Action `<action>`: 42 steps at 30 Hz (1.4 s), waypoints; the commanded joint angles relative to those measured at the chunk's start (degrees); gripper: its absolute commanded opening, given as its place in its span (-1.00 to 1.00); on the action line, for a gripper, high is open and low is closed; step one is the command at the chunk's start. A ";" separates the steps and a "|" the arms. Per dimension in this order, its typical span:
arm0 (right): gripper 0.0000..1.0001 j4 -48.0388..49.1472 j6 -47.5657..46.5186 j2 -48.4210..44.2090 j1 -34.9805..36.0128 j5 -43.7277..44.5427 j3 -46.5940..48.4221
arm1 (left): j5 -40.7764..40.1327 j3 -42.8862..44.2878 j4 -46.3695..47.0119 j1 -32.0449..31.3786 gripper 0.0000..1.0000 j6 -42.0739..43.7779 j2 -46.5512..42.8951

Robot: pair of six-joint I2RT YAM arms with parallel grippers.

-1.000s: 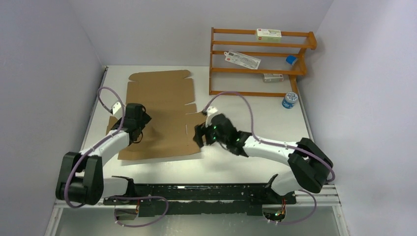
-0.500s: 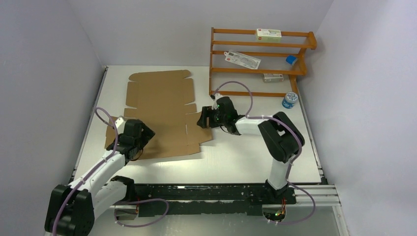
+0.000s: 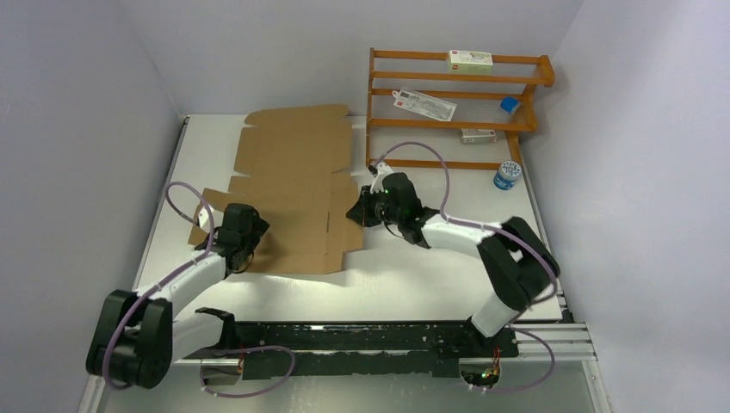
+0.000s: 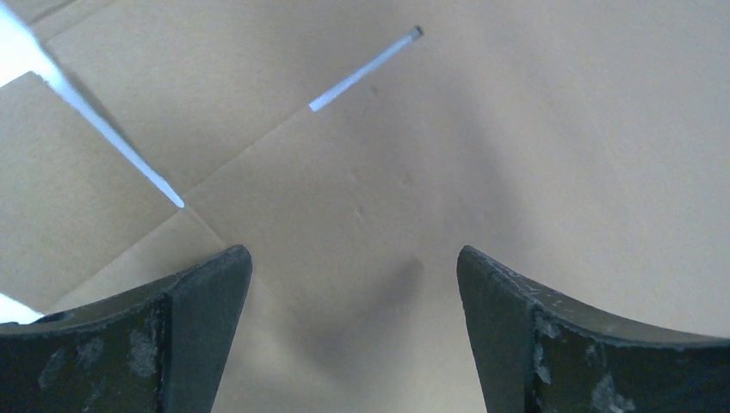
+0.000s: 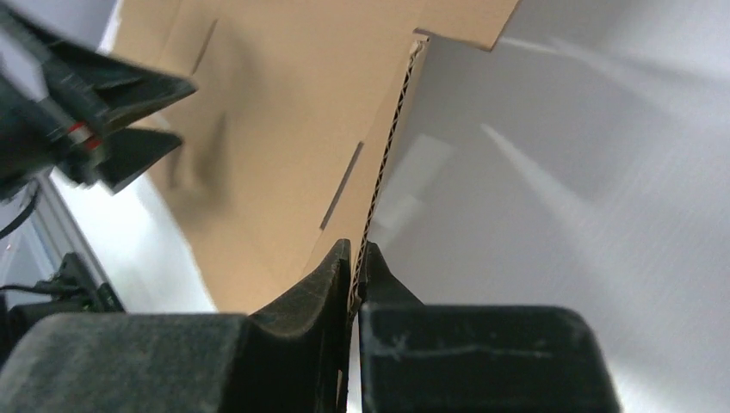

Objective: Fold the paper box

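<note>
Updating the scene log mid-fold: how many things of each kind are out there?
1 paper box
1 wooden rack
3 white cartons
2 small blue items
Total: 7

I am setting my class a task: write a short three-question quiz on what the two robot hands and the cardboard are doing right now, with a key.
1. True or false: the right hand is pinched shut on the edge of the cardboard sheet.
2. Pick one. The left hand is: A) open over the cardboard; B) shut on a flap; C) holding a bottle.
3. Fill the gap: seen from above, the cardboard lies to the ____ of the wooden rack.

Key: 1 true; 2 A; 3 left.
</note>
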 commanded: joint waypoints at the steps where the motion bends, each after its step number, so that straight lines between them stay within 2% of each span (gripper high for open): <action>1: -0.88 -3.53 -1.27 -9.69 7.07 2.60 -5.27 | -1.70 0.50 2.50 0.86 0.95 -2.38 7.99; 8: -0.80 -3.76 4.19 -20.31 21.02 13.98 -15.90 | -3.76 7.01 6.64 1.48 0.95 0.63 14.40; 13: -0.66 -5.10 3.39 -24.93 28.79 17.47 -17.61 | -2.68 10.67 11.23 1.93 0.95 4.87 19.82; 17: -0.31 -9.57 3.72 -29.47 31.58 20.06 -17.55 | 0.11 14.27 14.84 2.89 0.95 10.26 25.26; 19: -0.20 -14.71 4.22 -32.36 31.66 23.14 -17.09 | 1.99 16.55 16.35 3.26 0.95 14.13 26.83; 24: 0.21 -30.35 1.42 -40.89 31.34 36.25 -13.43 | 2.40 17.66 14.96 3.24 0.95 17.33 22.37; 26: 0.31 -33.53 -1.69 -42.63 29.82 41.63 -11.15 | 1.30 17.64 11.43 2.96 0.95 16.83 18.73; 28: 0.34 -33.32 -5.81 -42.46 25.45 41.92 -9.23 | 0.13 17.30 7.62 2.22 0.94 16.49 14.63; 32: 0.37 -26.99 -11.37 -37.47 11.50 32.70 -6.48 | 0.13 15.42 2.44 -0.63 0.92 16.35 6.31; 36: 0.56 -19.64 -14.24 -30.36 2.69 30.05 -3.73 | 3.91 11.47 0.23 -3.51 0.91 14.97 -0.80; 42: 0.61 -10.72 -14.36 -16.16 -11.66 16.58 2.84 | 9.06 3.88 -1.04 -4.76 0.92 12.23 -3.60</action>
